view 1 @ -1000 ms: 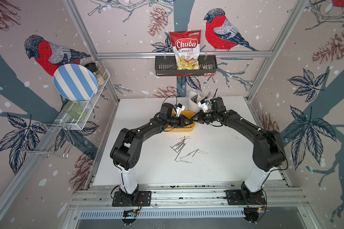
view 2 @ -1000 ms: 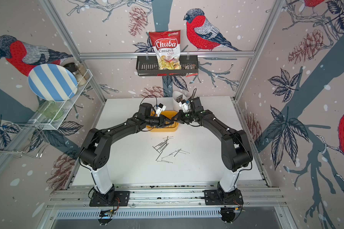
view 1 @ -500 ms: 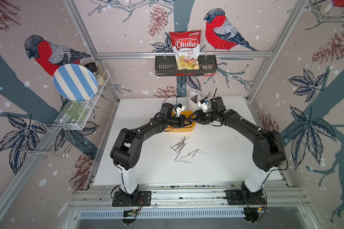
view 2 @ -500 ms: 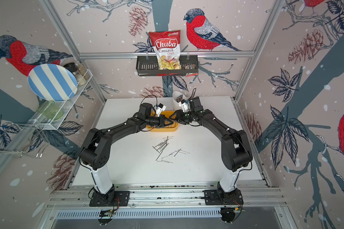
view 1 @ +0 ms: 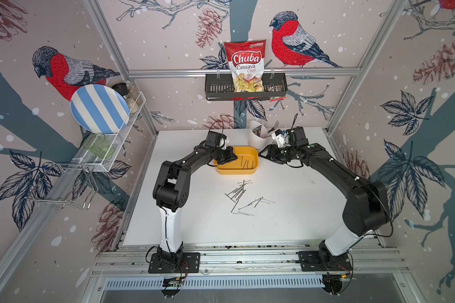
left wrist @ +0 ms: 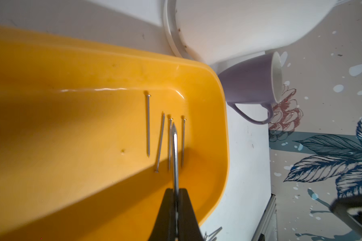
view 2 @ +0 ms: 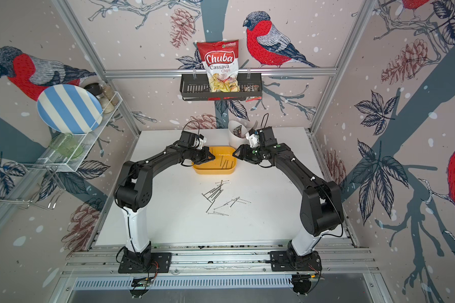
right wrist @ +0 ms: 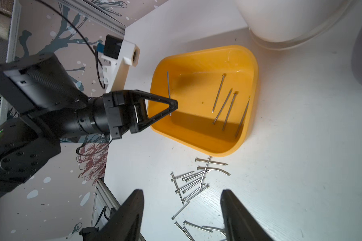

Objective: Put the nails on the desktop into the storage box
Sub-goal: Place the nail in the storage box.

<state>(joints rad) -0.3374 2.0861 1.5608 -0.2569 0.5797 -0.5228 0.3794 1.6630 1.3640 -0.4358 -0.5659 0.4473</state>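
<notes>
Both top views are showing the left pincer point(view 1: 234, 157) hanging over the left end of the storage box point(view 1: 237, 171), centre frame. Its jaws are pinching one nail point(left wrist: 175, 150), partly hidden between them in the left wrist view. Four nails point(right wrist: 229, 111) are lying inside. Below, loose nails point(view 1: 237, 193) are overlapping on the counter point(view 1: 300, 217), too tangled to count. Rightward, the right pincer point(right wrist: 182, 191) is standing spread, its fingers cut off by the frame edge.

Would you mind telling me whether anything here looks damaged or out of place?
One nail on the desktop, near the storage box, looks slightly bent rather than straight; nothing else stands out.
</notes>
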